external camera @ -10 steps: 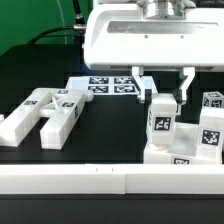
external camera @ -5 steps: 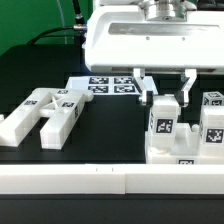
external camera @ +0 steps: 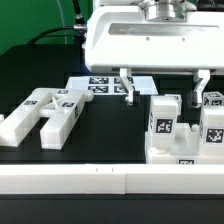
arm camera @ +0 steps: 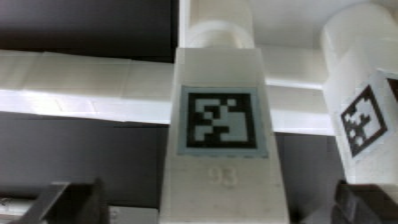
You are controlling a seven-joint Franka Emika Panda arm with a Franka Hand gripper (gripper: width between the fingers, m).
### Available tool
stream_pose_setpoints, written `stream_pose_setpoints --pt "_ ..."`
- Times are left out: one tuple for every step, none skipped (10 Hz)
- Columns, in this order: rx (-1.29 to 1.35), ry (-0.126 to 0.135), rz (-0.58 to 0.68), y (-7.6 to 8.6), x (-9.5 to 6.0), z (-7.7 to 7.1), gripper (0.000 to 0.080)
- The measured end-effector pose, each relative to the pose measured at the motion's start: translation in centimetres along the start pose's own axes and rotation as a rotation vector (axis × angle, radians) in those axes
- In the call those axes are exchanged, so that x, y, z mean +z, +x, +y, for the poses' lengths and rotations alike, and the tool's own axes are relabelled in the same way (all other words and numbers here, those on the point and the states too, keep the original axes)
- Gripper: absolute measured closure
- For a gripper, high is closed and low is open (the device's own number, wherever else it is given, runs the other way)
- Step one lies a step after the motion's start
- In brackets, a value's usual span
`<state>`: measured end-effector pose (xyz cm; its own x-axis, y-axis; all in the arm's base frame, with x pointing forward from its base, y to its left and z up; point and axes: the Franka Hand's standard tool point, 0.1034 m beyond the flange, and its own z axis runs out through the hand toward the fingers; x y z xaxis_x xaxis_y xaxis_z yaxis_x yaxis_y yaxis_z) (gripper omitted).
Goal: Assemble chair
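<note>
AT THE TABLETOP'S FRONT EDGE: A long white rail [external camera: 100,180] runs across the foreground of the exterior view, and just behind it, on the exterior view's right, stands the partly built chair [external camera: 176,152], a matte white block resting on the black tabletop [external camera: 110,135]. Tagged uprights rise from the block. The nearest post [external camera: 164,120] shows its square black-and-white tag to the camera, a second post [external camera: 211,128] stands just beside it toward the exterior view's right, and a third tagged piece [external camera: 213,100] shows behind that. On the exterior view's left, well apart from this body, a loose H-shaped frame lies flat with its tags facing up. My end effector [external camera: 163,95] hangs directly over the nearest post with its jaws spread wide. The fingers [external camera: 126,84] flank the post's top on either side, touching nothing and holding nothing. In the wrist view the same post [arm camera: 222,130] fills the middle, its tag sharp and upright, with the neighbouring post [arm camera: 365,105] beside it and my end effector [arm camera: 210,205] showing only dark fingertips at the frame's two corners, clear of the plastic. Farther back, the marker board [external camera: 105,84] lies flat on the tabletop beneath my white housing.
</note>
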<state>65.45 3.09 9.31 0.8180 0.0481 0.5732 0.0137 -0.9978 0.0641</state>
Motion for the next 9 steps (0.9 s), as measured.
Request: stream_pose_setpoints --pt "-0.001 0.0 0.0 0.0 0.0 0.0 0.0158" --pt "-0.003 0.0 -0.003 0.0 0.0 0.0 0.0151" --pt "-0.008 0.001 -0.011 0.5 -0.4 0.2 0.0151" --pt "-0.009 0.001 -0.012 1.1 -0.8 0.5 0.0151" --pt "-0.008 0.003 -0.027 1.1 -0.9 0.5 0.0151" --pt "-0.009 0.006 -0.049 0.9 -0.7 0.4 0.0151" --pt "-0.009 0.006 -0.046 0.9 -0.7 0.4 0.0151" --pt "-0.009 0.006 -0.049 0.9 -0.7 0.4 0.0151" --pt "-0.008 0.014 -0.118 0.3 -0.5 0.2 0.0151"
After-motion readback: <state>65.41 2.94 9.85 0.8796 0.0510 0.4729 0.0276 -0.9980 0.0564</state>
